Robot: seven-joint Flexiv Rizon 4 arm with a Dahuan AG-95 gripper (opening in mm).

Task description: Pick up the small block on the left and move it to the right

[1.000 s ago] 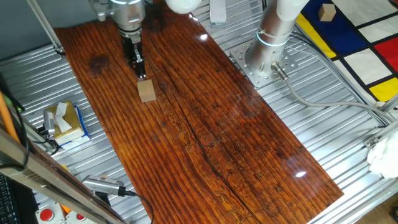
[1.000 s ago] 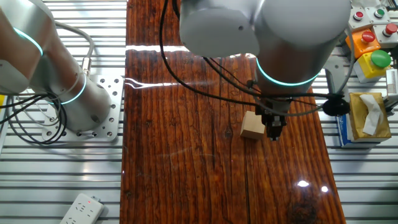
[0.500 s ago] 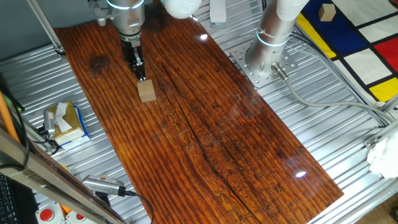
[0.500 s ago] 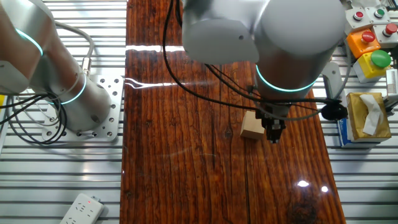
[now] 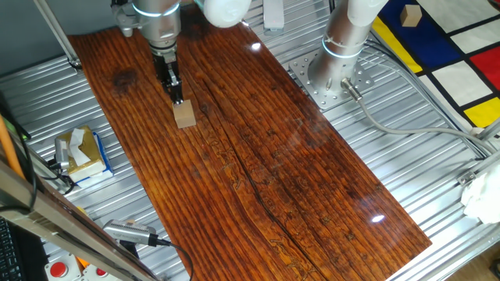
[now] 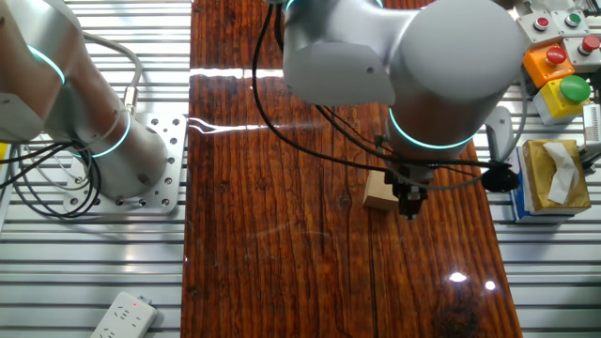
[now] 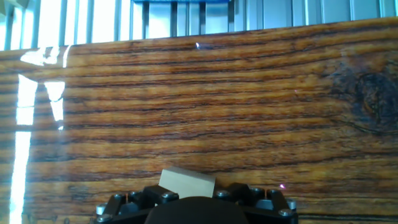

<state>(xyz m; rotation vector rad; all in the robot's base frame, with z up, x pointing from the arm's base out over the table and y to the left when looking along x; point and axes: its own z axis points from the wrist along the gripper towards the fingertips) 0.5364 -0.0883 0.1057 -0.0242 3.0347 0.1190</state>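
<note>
The small block [image 5: 185,115] is a light tan wooden cube lying flat on the dark wood board [image 5: 258,156]. It also shows in the other fixed view [image 6: 378,192]. In the hand view [image 7: 186,182] it sits at the bottom edge, partly hidden by the hand's black body. My gripper [image 5: 177,98] points down with its tips well above the block, near its far edge, not around it. In the other fixed view my gripper [image 6: 409,205] appears at the block's right side. The fingers are wide open and hold nothing.
A blue-and-yellow tissue box [image 5: 80,153] lies left of the board, also seen in the other fixed view [image 6: 552,176]. The arm's base [image 5: 336,74] is bolted to the right. A second tan block [image 5: 410,14] rests on the patterned mat [image 5: 461,55]. Buttons [image 6: 562,70] stand nearby.
The wrist has shifted slightly down over the board and the fingertips have come down too, still above the block. The block has not moved.
</note>
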